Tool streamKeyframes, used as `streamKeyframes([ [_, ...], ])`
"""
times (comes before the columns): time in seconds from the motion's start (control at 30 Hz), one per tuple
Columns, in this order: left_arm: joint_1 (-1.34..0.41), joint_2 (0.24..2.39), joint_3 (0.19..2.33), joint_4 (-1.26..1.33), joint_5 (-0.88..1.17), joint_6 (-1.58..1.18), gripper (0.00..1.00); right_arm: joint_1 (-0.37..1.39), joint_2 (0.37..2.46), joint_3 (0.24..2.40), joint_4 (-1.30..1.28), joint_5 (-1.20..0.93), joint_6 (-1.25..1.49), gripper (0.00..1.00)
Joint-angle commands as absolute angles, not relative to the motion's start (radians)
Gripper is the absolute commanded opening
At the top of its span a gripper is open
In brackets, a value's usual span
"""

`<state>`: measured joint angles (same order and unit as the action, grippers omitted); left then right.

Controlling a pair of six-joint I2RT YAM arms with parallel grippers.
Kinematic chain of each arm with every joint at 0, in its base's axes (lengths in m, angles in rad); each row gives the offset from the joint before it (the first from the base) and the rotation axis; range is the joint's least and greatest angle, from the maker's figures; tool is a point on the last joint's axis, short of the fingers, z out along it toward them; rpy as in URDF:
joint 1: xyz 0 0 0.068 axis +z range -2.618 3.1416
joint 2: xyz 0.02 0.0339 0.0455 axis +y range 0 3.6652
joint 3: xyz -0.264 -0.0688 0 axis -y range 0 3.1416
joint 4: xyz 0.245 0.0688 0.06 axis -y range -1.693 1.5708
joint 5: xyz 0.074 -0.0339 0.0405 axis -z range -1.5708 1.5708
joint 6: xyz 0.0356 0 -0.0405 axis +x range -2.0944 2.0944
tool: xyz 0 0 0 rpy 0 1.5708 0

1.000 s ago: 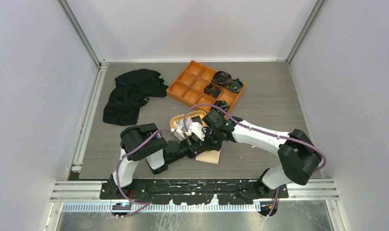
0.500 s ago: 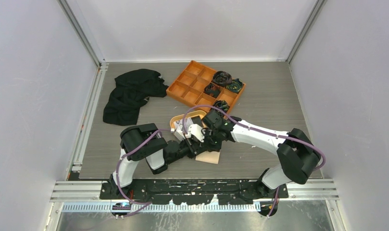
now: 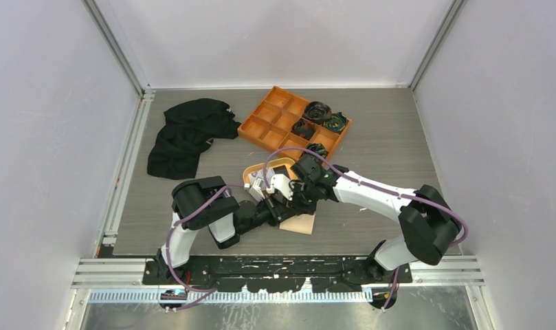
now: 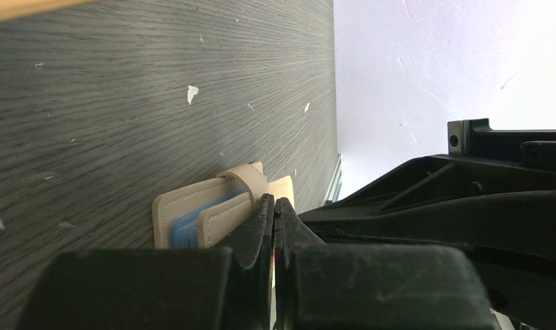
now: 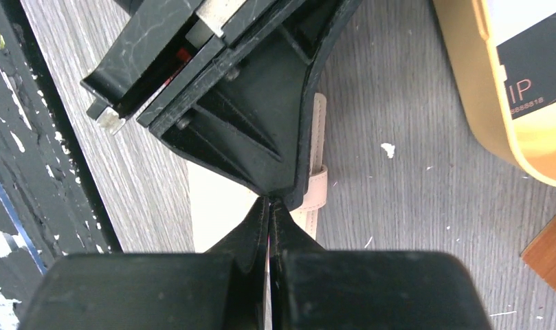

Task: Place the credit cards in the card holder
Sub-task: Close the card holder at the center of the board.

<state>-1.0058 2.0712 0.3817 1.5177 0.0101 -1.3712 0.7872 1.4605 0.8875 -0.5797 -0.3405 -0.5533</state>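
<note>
Left wrist: left tool (image 4: 273, 201) hides part of the card holder (image 4: 223, 216).

Both arms pair bulky black joints with white tubular links: the left arm (image 3: 199, 201) at 7 o'clock in the overhead view, the right arm (image 3: 371, 196) at 5 o'clock. A purple cable (image 3: 168, 237) loops along each. The left hand (image 4: 273, 206) and right hand (image 5: 269, 206) are matte black, with scuffed, wedge-shaped fingers.
</note>
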Motion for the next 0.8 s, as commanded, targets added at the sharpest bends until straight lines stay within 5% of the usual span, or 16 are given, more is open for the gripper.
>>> streamKeyframes([
  [0.0,-1.020,2.095,0.369,1.432,0.038,-1.318,0.00,0.793,1.435,0.882,-0.513,-0.331,-0.525,0.01],
  [0.3,-1.019,2.093,0.368,1.432,0.040,-1.318,0.00,0.799,1.421,0.904,-0.620,-0.352,-0.613,0.02],
  [0.53,-1.020,2.095,0.372,1.433,0.045,-1.321,0.00,0.785,1.352,0.849,-0.601,-0.416,-0.647,0.13],
  [0.77,-1.020,2.094,0.371,1.432,0.045,-1.321,0.00,0.785,1.330,0.772,-0.501,-0.428,-0.697,0.04],
])
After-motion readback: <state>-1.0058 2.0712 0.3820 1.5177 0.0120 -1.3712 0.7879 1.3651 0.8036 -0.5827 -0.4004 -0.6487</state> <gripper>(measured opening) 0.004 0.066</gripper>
